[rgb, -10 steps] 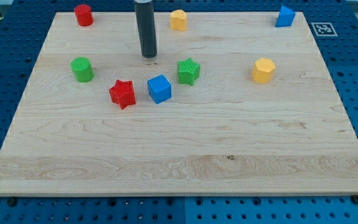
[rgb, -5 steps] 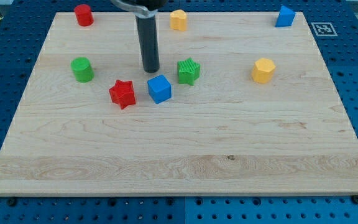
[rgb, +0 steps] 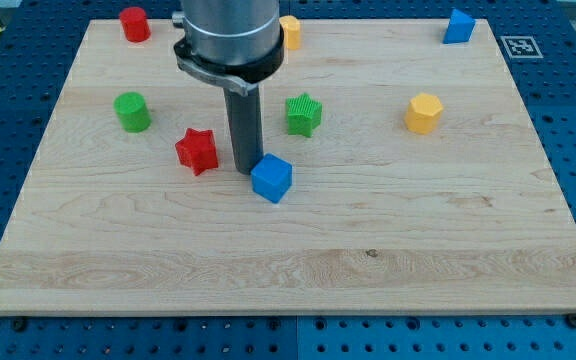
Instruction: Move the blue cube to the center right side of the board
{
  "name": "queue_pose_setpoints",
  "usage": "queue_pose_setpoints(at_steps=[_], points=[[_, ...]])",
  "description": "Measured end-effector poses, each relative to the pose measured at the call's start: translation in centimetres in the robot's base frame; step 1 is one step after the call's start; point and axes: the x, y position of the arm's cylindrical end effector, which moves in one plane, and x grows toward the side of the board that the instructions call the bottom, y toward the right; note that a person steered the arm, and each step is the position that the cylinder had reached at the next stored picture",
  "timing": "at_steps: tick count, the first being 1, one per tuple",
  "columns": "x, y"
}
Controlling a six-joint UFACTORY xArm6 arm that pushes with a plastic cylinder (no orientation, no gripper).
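The blue cube (rgb: pixel 271 178) lies near the board's middle, a little left of centre, turned at an angle. My tip (rgb: pixel 245 169) rests on the board right against the cube's upper left side. The red star (rgb: pixel 197 150) is just to the tip's left. The green star (rgb: pixel 304 113) is above and right of the cube.
On the wooden board (rgb: pixel 298 260): a green cylinder (rgb: pixel 131 111) at the left, a red cylinder (rgb: pixel 134 23) at the top left, a yellow block (rgb: pixel 289 31) at the top partly behind the arm, a yellow hexagonal block (rgb: pixel 423 113) at the right, a second blue block (rgb: pixel 458 26) at the top right.
My tip has moved down the view, passing between the red star and the green star. The blue cube has slid down and slightly right and has turned.
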Motion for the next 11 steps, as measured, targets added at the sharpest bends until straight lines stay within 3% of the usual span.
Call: queue_pose_setpoints(at_steps=[6, 11], points=[[7.9, 8.6], [8.5, 24.7]])
